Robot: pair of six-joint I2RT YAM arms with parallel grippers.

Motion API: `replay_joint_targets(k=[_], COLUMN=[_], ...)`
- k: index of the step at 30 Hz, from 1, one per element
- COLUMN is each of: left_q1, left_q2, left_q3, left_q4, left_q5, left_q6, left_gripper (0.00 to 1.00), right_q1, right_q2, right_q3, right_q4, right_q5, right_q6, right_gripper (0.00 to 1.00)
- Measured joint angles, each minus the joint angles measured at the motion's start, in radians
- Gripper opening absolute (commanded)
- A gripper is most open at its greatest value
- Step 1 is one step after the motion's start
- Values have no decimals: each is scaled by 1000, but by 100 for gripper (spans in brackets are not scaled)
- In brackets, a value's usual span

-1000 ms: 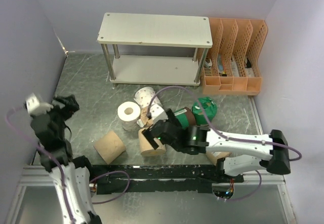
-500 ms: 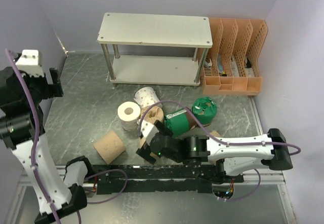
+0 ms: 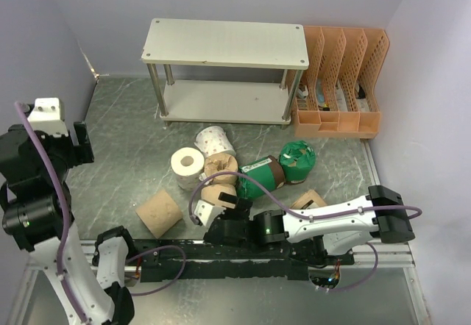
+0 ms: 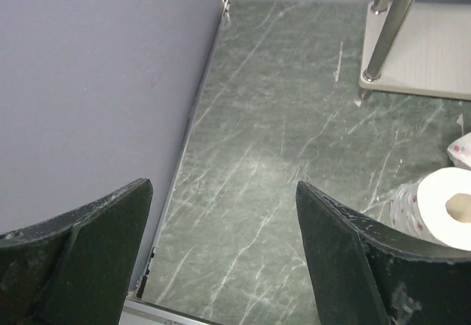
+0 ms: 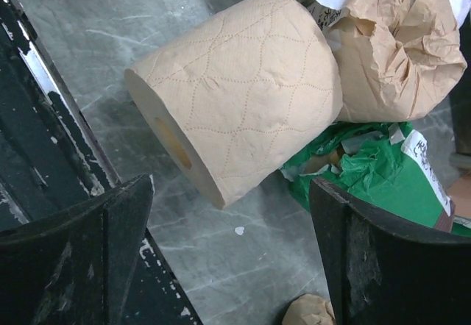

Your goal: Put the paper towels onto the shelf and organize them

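Note:
The shelf (image 3: 224, 42) stands at the back, both boards bare; its leg (image 4: 383, 38) and lower board (image 4: 434, 53) show in the left wrist view. Rolls lie clustered mid-table: two white (image 3: 187, 167) (image 3: 214, 141), two green-wrapped (image 3: 261, 176) (image 3: 297, 160), and tan ones (image 3: 160, 213) (image 3: 219, 193) (image 3: 221, 165) (image 3: 309, 200). My right gripper (image 3: 215, 216) is open and empty just in front of a quilted tan roll (image 5: 243, 82), not touching it. My left gripper (image 3: 77, 135) is open and empty, raised at the far left near the wall.
An orange perforated file rack (image 3: 338, 82) stands right of the shelf. Purple walls enclose the left, back and right. A black rail (image 3: 243, 255) runs along the near edge. A brown paper-wrapped roll (image 5: 390, 53) and green plastic (image 5: 375, 185) lie behind the quilted roll.
My right gripper has drawn back toward the near edge, off the tan roll, which now lies free. My left arm has lifted and swung to the far left.

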Motion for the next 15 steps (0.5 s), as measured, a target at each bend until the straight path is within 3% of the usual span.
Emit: replay_joint_targets(k=[5,8,15], left_q1=[0,0,0], left_q2=[-54,-47,-28], left_q3=[-4,-29,-82], left_q4=[11,21,24], left_q5=[-3,-3,-3], left_q6=[0,0,-1], left_gripper=[88,88,87], right_q1=[0,-2,-19], right_q2=[30,77,157], right_q3=[-20,-25,-29], right_q4=[49,77,147], right_q5=[13,14,32], right_q6=[-41,-58,-109], right_gripper=[79,68,21])
